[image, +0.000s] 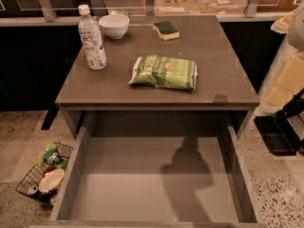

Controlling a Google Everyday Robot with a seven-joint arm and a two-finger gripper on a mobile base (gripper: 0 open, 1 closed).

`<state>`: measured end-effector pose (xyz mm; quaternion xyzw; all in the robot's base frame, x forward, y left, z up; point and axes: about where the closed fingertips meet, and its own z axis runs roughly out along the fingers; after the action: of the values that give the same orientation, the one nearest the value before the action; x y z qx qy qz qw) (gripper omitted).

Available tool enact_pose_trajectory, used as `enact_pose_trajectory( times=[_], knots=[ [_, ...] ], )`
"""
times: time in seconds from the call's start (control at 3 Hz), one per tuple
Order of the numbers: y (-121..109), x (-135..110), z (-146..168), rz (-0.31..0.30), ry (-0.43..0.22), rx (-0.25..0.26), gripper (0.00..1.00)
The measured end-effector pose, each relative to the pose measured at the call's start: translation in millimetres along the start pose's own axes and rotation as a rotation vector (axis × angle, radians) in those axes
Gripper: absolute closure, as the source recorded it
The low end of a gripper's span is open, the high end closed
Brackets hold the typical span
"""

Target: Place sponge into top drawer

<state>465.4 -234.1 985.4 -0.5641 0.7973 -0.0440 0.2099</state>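
Observation:
The sponge (166, 30), pale yellow with a dark green top, lies flat at the far middle of the grey table (223, 75). The top drawer (85, 151) is pulled out wide below the table's front edge, and its flat grey bottom holds nothing but a dark shadow. My gripper is partly in view. Only pale parts of it show at the right edge, beside the table and well away from the sponge.
A light-green snack bag (165, 72) lies mid-table. A water bottle (92, 38) and a white bowl (114, 26) stand at the far left. A wire basket (43, 175) with rubbish sits on the floor left of the drawer. A dark object (278, 133) is on the floor at the right.

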Motion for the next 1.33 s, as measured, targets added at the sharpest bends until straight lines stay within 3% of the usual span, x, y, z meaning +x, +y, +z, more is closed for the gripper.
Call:
enact_pose_trajectory(
  times=[0.33,0.67,1.0,1.33],
  knots=[
    [-46,20,24,0.192,-0.116,0.069,0.0],
    [-79,22,51,0.325,-0.278,0.117,0.0],
    [-104,-7,71,0.388,-0.459,0.164,0.0],
    [-121,-46,78,0.43,-0.575,0.234,0.0]
  ],
)
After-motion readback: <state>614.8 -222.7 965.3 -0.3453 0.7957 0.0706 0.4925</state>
